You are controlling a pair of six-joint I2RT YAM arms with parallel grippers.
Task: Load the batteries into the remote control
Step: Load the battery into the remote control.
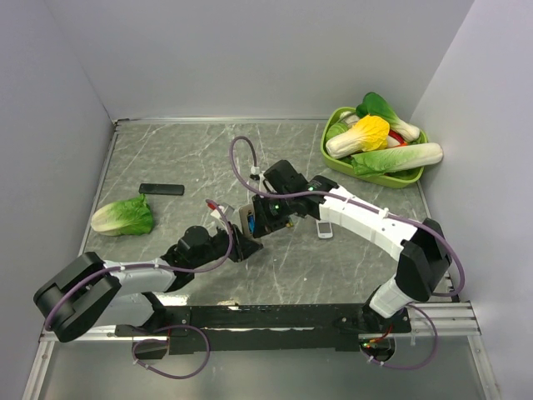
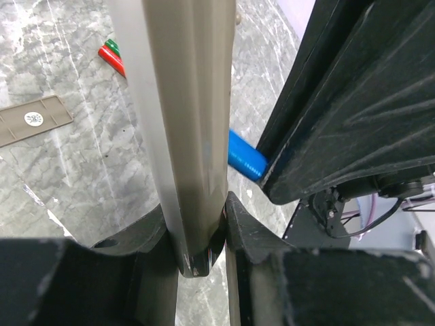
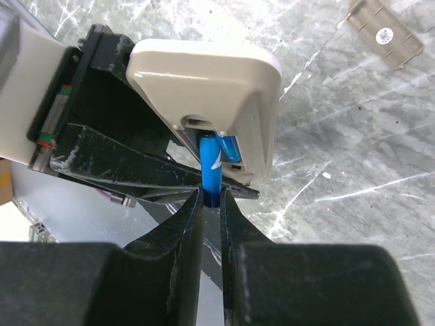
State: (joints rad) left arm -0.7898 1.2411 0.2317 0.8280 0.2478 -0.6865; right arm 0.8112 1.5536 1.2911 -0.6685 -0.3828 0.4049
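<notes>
The remote control (image 2: 183,102) is slim with a grey-beige back. It stands on edge, clamped between the fingers of my left gripper (image 2: 197,214). In the top view the remote (image 1: 247,220) sits mid-table between both grippers. My right gripper (image 3: 211,198) is shut on a slim blue battery (image 3: 210,173). The battery's far end pokes into the open recess in the remote's back (image 3: 204,81). A second blue cylinder (image 3: 231,147) lies in that recess. The held battery also shows in the left wrist view (image 2: 245,155). A red and a green battery (image 2: 113,57) lie loose on the table.
The grey-beige battery cover (image 2: 34,121) lies flat on the marble table and also shows in the right wrist view (image 3: 385,32). A wider white remote (image 1: 325,229) lies right of the grippers. A flat black bar (image 1: 161,189) and a cabbage (image 1: 123,217) lie left. A green basket (image 1: 329,154) of vegetables stands back right.
</notes>
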